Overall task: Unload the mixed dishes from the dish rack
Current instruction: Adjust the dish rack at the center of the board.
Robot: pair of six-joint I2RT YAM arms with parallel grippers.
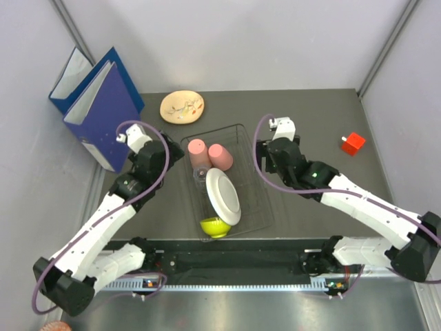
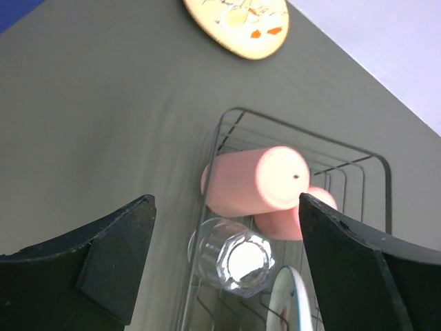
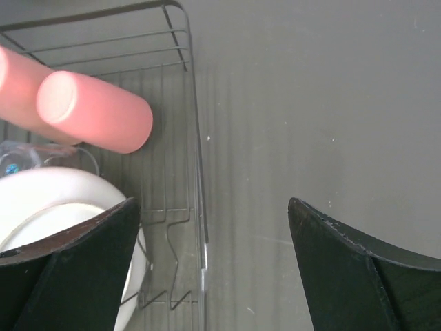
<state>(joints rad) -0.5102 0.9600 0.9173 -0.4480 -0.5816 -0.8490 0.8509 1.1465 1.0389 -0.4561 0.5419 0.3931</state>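
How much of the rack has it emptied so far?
One item looks done: the tan plate lies outside the rack. Nothing is in hand: left gripper and right gripper are open, empty. Left inside: two pink cups, the glass, the white plate, the bowl.

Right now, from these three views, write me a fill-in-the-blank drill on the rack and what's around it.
1. The tan plate lies ____ (inside/outside) the rack.
2. The number of pink cups in the rack is ____.
3. The red cube sits on the ____ arm's side.
4. The left gripper and the right gripper are both empty and ____ (open/shut).

Missing words: outside; two; right; open.
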